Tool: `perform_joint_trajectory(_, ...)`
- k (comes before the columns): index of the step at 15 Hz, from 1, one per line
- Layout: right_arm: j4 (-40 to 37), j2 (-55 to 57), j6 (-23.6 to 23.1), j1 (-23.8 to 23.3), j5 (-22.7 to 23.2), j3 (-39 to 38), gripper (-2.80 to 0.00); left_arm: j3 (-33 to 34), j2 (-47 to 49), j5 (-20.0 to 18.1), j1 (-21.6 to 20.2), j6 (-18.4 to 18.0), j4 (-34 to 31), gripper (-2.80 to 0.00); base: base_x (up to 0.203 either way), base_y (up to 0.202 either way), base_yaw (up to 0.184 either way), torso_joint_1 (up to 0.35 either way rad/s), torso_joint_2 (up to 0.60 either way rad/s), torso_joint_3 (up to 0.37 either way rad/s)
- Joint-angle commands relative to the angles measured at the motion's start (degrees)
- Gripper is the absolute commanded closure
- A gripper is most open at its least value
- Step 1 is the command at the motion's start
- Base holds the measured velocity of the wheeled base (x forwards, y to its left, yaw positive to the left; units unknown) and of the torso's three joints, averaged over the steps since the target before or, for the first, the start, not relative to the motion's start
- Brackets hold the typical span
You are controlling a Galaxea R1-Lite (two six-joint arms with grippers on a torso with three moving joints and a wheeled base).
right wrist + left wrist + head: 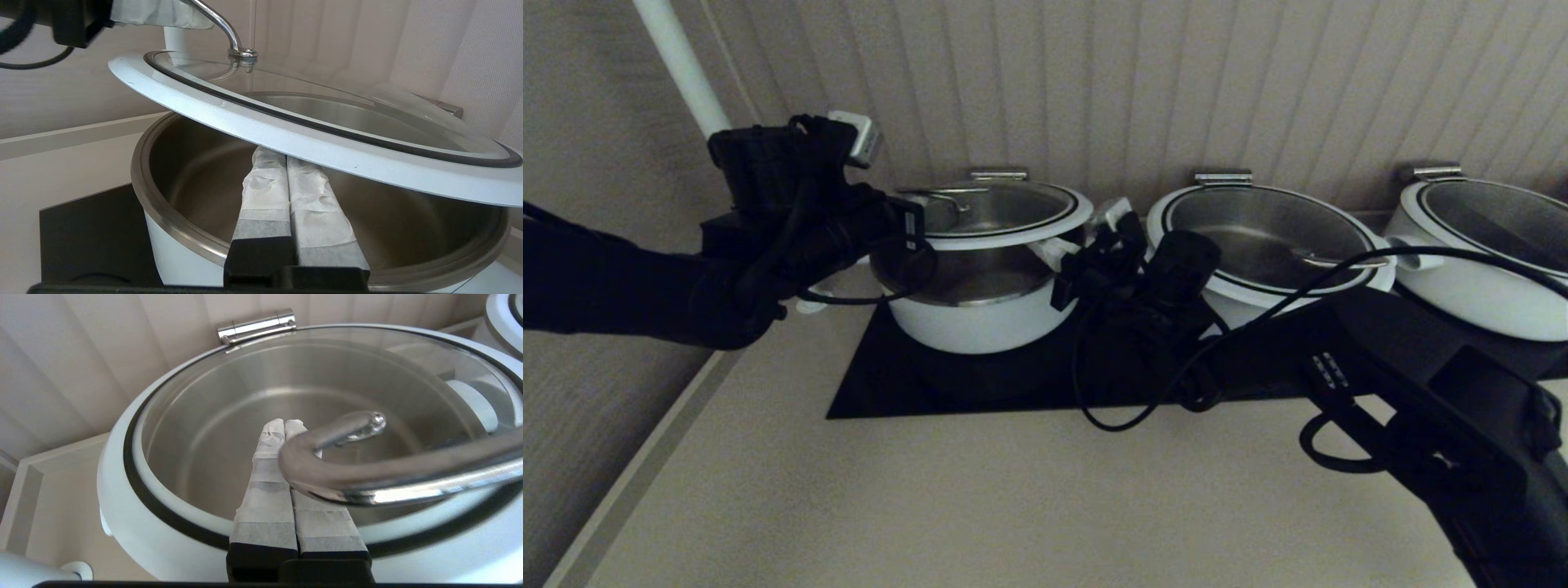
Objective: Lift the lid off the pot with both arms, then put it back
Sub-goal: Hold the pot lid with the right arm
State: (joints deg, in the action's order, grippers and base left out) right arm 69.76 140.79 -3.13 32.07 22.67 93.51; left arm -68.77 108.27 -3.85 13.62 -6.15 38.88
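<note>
Nearest, lies a pale counter (1013, 490) bearing a black slab (882, 384). On the slab stands the pot (980, 322), white with steep sides, its steel mouth open and its bowl bare.

Reaches in from the right across the slab: the right gripper (282, 157), its taped fingers (261, 192) pressed flat together with nothing between them. Pokes over the pot's steel edge and props the white rim of the lid (1005, 214) from below, touching its underside.

Leans over the pot, tilted up at the front, its back edge still down on the pot at the hinge side: the lid. Shows the thin black ring inside the white rim and clear glass within.

Comes in from the left: the left gripper (284, 424), clenched likewise, taped fingers (265, 490) side by side over the glass. Slips beneath the wire loop handle (367, 477), which crosses over the fingers.

Behind the lid, shows a steel hinge bracket (999, 174). Further to the right, stand two wider pots (1258, 237) (1478, 237) with lids on. Beyond, rises a ribbed wall (1176, 82), and at far left a white pole (678, 65).
</note>
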Motion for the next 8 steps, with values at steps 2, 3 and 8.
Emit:
perform_joint_trajectory(2,0.47,-0.08,-0.03,0.01,0.18,0.00,0.00,-0.05,-1.52,-0.01,0.01,-0.09,-1.61,0.00,0.000,0.000,0.000,0.000,0.00,0.000)
perform_joint_trajectory(3,0.47,-0.08,-0.03,0.01,0.18,0.03,0.00,-0.05,-1.77,-0.01,0.01,-0.09,-1.79,0.00,0.000,0.000,0.000,0.000,0.00,0.000)
perform_joint_trajectory(8,0.47,-0.16,-0.03,-0.08,0.18,0.09,0.00,0.04,-4.33,-0.01,0.01,-0.17,-5.15,0.00,0.000,0.000,0.000,0.000,0.00,0.000)
